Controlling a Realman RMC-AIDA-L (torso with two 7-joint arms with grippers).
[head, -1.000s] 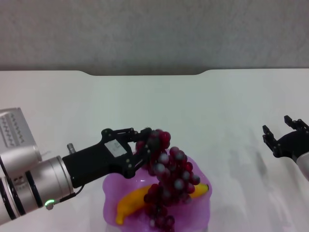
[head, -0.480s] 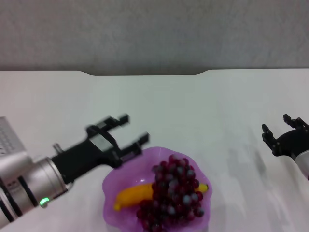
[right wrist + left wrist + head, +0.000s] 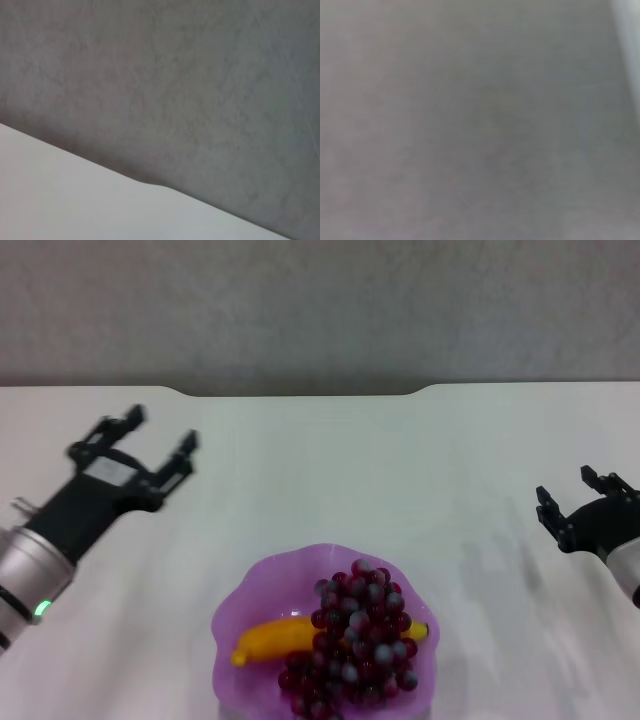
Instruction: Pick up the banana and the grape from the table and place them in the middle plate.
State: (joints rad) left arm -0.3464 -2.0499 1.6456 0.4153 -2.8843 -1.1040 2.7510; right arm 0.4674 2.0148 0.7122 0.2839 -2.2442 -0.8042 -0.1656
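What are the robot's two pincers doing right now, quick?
Left pincer: open, holding nothing, above the table.
Right pincer: open, holding nothing, at the right edge.

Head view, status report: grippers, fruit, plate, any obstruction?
Left gripper open, empty, over table at left. Right gripper open, parked right. Banana and grape bunch in purple plate. No obstruction.

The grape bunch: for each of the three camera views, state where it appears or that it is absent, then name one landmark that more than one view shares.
Head view: the grape lies in the middle plate, low in the centre, overlapping the banana.
Left wrist view: not in it; only a blurred grey surface.
Right wrist view: not in it.
Shared landmark: the notched far edge of the table, in the head and right wrist views.
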